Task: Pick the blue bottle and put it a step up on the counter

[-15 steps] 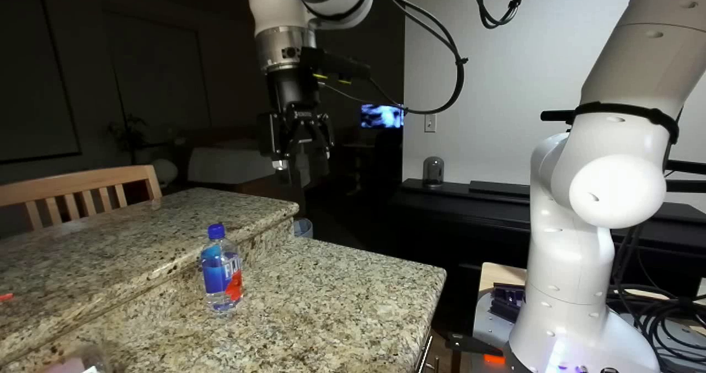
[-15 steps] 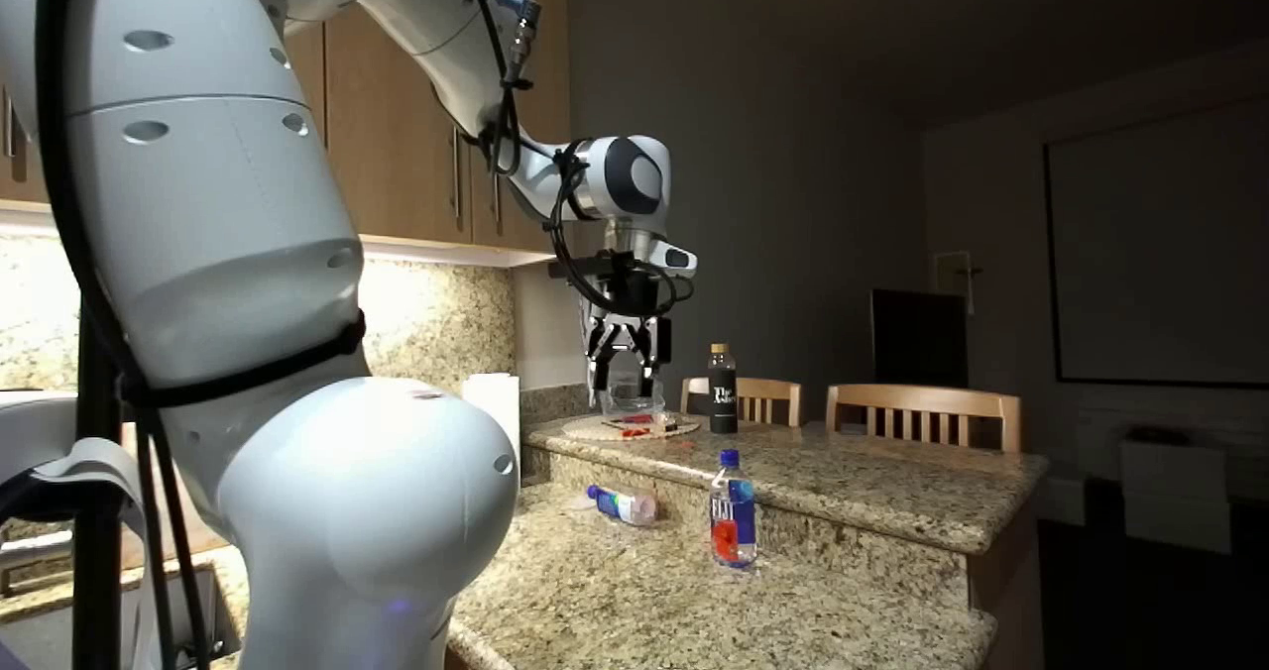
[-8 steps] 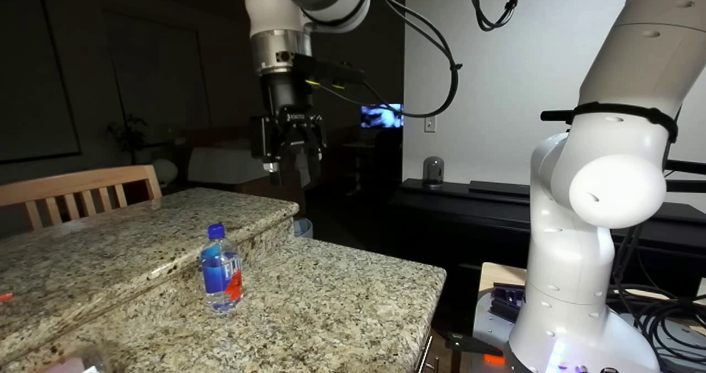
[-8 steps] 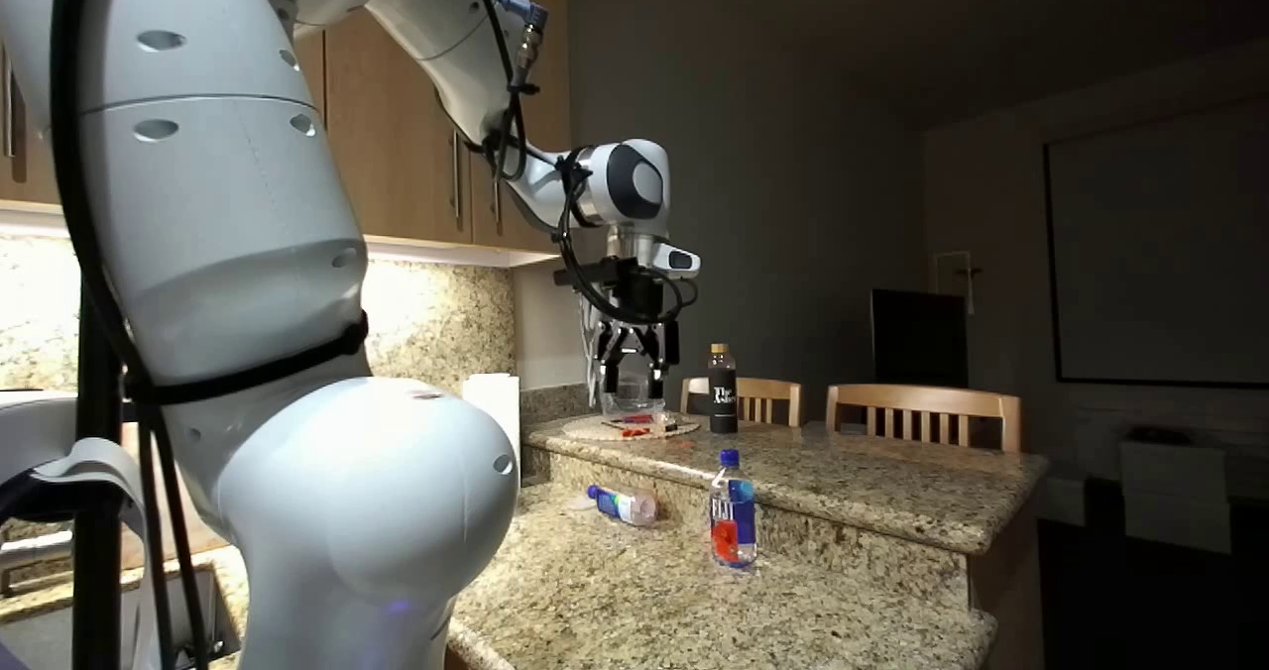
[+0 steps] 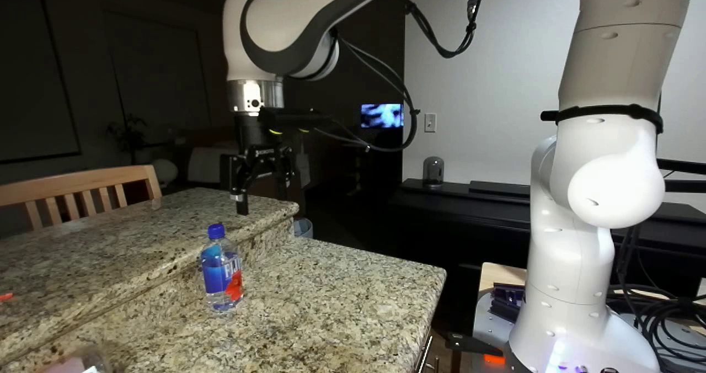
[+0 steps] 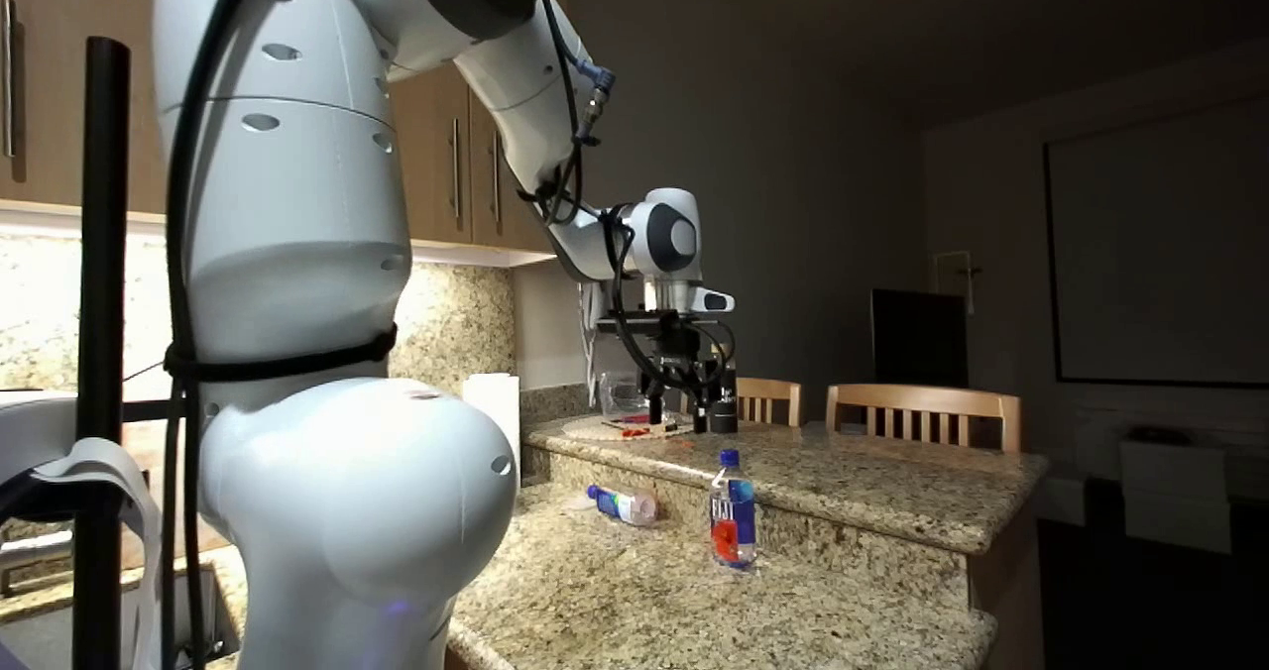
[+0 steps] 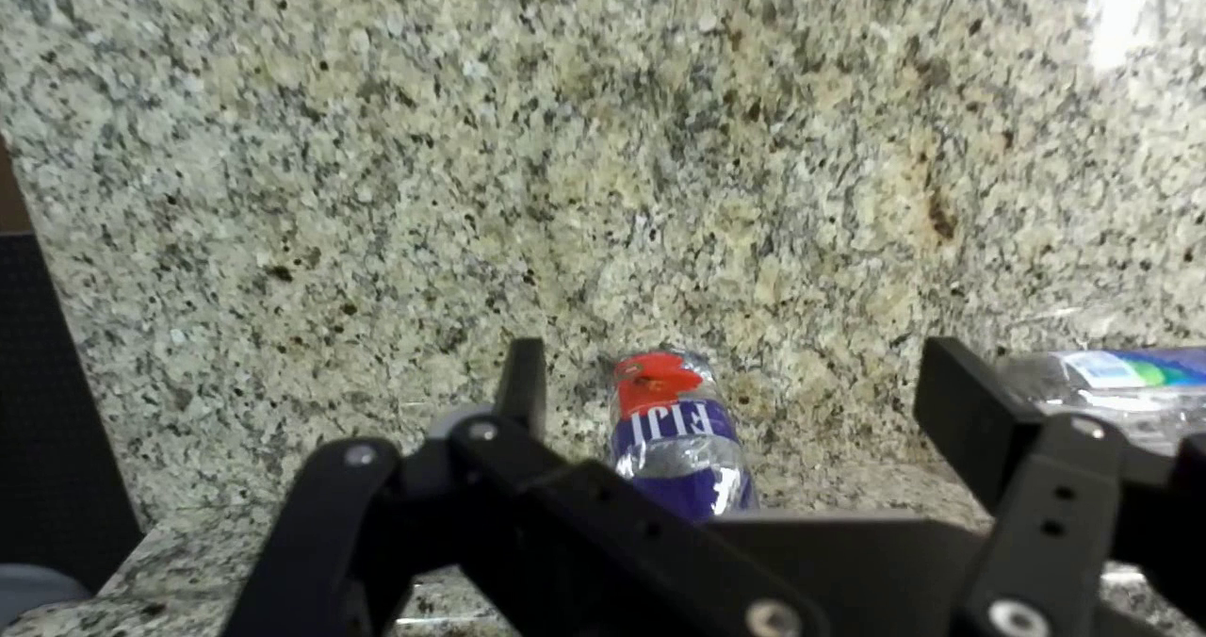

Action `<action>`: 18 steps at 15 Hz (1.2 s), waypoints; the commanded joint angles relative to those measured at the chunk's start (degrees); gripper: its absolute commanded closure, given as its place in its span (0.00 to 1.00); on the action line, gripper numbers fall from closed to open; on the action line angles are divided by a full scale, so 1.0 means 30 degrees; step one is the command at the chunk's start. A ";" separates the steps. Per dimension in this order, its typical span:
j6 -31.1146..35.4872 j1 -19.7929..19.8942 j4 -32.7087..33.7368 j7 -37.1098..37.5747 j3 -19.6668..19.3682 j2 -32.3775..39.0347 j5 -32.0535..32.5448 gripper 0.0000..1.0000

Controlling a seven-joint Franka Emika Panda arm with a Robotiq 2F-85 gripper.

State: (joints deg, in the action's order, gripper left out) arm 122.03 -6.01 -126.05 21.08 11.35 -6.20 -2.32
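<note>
My gripper (image 7: 737, 394) above the counter (image 5: 331, 284), its two fingers (image 7: 524, 383) spread wide, the blue bottle (image 6: 733, 519) standing upright on the lower level (image 6: 634, 596), just beside the raised ledge (image 6: 872, 482), a second bottle (image 6: 623, 504) lying on its side near the same ledge.

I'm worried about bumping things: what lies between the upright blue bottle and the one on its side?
Only bare counter separates the blue bottle from the lying bottle in an exterior view.
</note>
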 commanded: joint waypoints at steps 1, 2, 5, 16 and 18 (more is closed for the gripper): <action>0.1343 -0.0118 0.1736 0.0879 -0.0258 0.2382 0.0875 0.00; 0.1555 -0.0194 0.2164 0.0911 -0.0387 0.2905 0.0954 0.00; 0.1491 -0.0382 0.2038 0.0577 -0.0680 0.2874 0.0698 0.00; -0.0272 0.0012 0.5027 -0.3155 -0.1212 0.5381 -0.2854 0.00; -0.0722 -0.0021 0.5772 -0.3093 -0.1408 0.6029 -0.2747 0.00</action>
State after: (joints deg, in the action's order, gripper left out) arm 122.69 -6.29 -112.74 14.13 7.80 8.67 -9.06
